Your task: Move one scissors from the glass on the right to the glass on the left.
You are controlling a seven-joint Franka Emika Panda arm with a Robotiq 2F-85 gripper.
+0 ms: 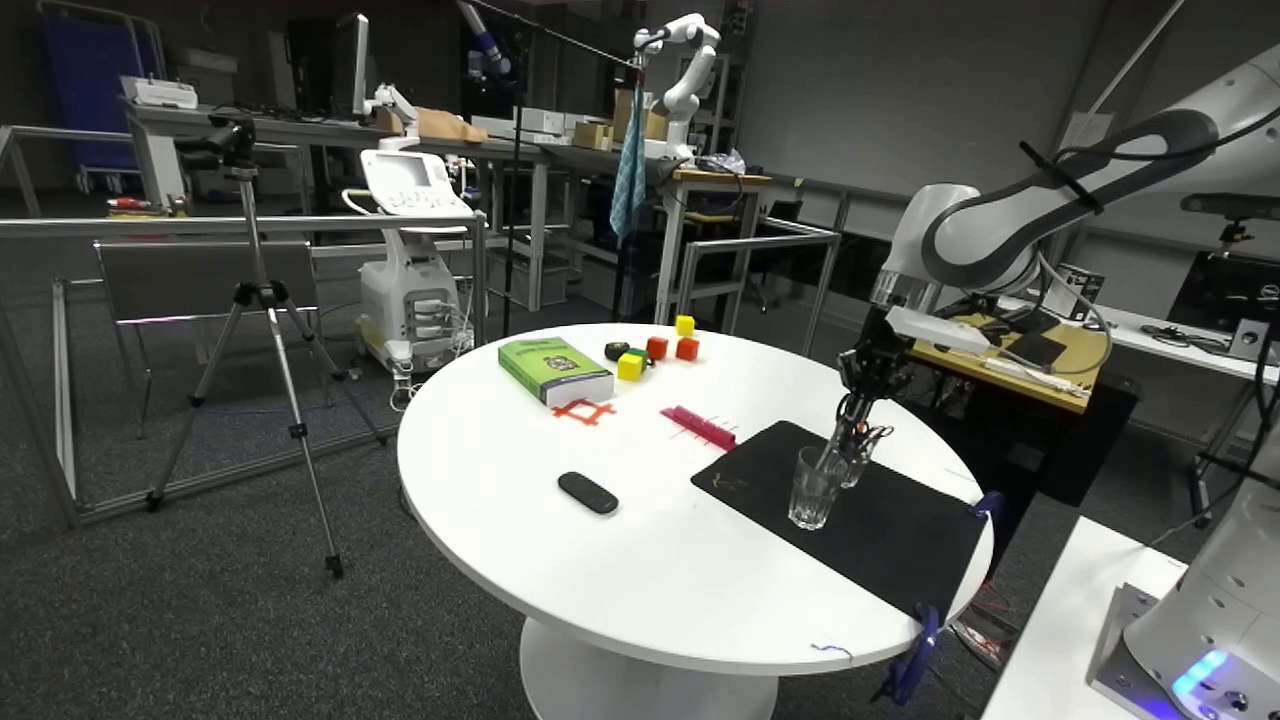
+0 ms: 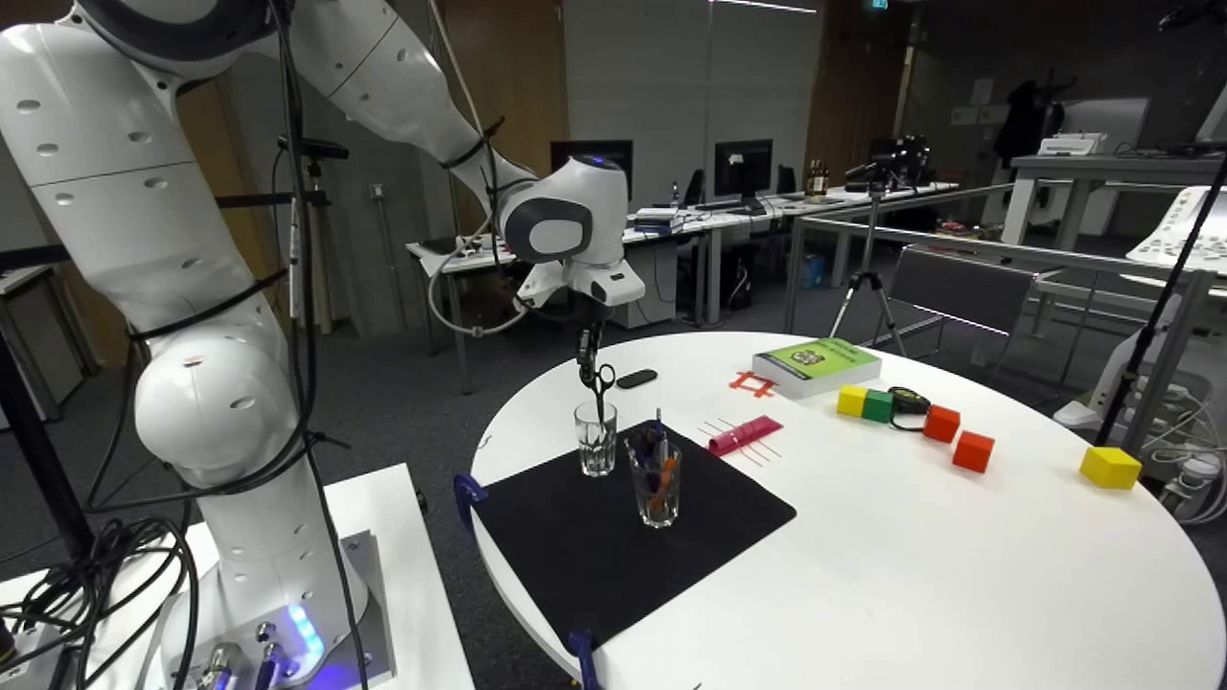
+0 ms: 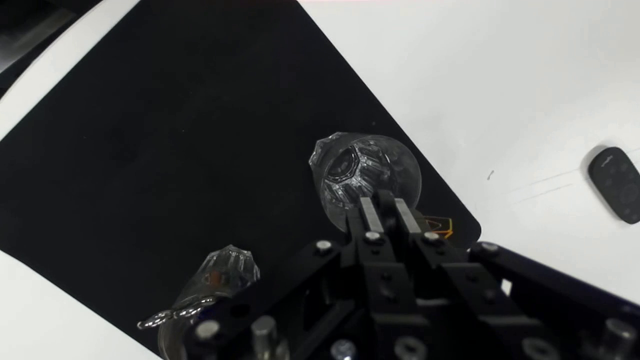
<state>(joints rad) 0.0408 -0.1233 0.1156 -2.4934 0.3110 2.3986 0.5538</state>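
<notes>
My gripper [image 3: 385,212] is shut on a black handle loop of the scissors [image 3: 384,197]. In an exterior view the scissors [image 2: 601,381] hang upright below the gripper [image 2: 587,372], blades down inside the clear glass [image 2: 596,450]. This glass also shows in an exterior view [image 1: 812,500] and under the fingertips in the wrist view [image 3: 345,165]; nothing else shows in it. The second glass [image 2: 659,517] stands beside it, holding dark blue and orange-handled items. It shows at the lower left of the wrist view [image 3: 220,275] and is partly hidden by the gripper in an exterior view [image 1: 852,474].
Both glasses stand on a black mat [image 2: 575,565], clamped to the round white table [image 1: 660,590] by blue clamps [image 1: 915,650]. Around are a dark remote [image 1: 588,492], a magenta piece [image 1: 700,426], a green book [image 1: 555,370] and several coloured blocks [image 1: 630,366].
</notes>
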